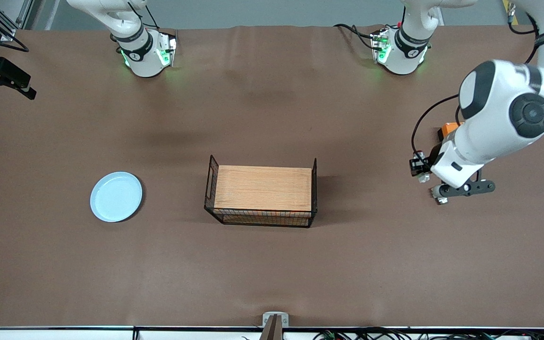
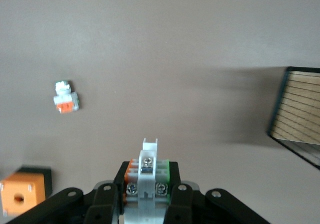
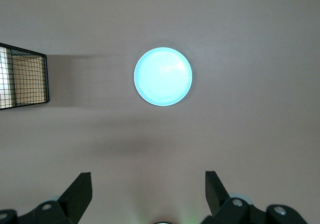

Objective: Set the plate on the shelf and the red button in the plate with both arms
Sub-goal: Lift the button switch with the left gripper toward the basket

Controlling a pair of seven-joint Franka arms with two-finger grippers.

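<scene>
Left gripper [image 2: 145,204] holds red button [image 2: 146,176] above table [image 1: 395,264].

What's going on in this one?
The left pincer is shut on a small silvery-white switch, apparently the red button, though its cap is hidden. It holds it above the table at the left arm's end, over a similar white switch with an orange block. The right pincer hangs open high up, clear of the pale blue plate, which lies untouched. A wire rack with a wooden top stands mid-table.
</scene>
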